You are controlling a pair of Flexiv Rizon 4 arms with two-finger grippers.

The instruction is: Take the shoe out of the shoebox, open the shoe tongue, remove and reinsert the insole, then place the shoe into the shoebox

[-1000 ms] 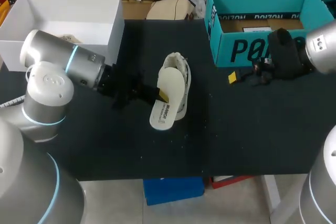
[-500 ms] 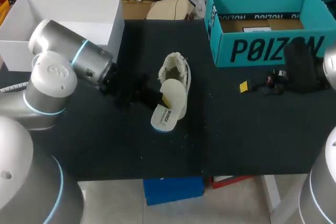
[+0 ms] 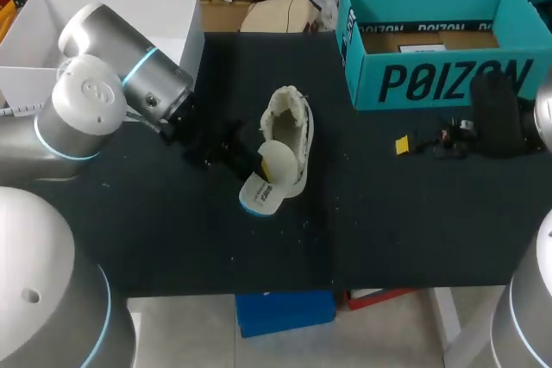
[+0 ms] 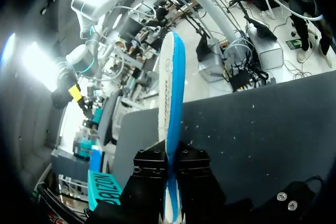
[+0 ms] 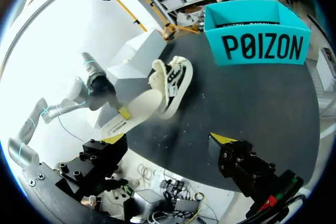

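A white low-top shoe (image 3: 291,131) lies in the middle of the black table, its opening facing up. My left gripper (image 3: 257,164) is shut on a white insole with a blue underside (image 3: 267,180), held at the shoe's heel end and tilted toe-down toward the shoe's opening. In the left wrist view the insole (image 4: 170,93) stands edge-on between the black fingers of that gripper (image 4: 170,169). My right gripper (image 3: 410,142) hovers open and empty in front of the teal shoebox (image 3: 362,49). From the right wrist, that gripper (image 5: 168,139) faces the shoe (image 5: 173,82), the insole (image 5: 134,113) and the shoebox (image 5: 257,45).
A white open box (image 3: 185,49) stands at the back left, behind my left arm (image 3: 129,84). The table's front edge (image 3: 285,289) runs below the shoe.
The left gripper has tipped the insole toe-down toward the shoe's opening, drawing it slightly front-left. The right arm pulled back to the right, then stayed still.
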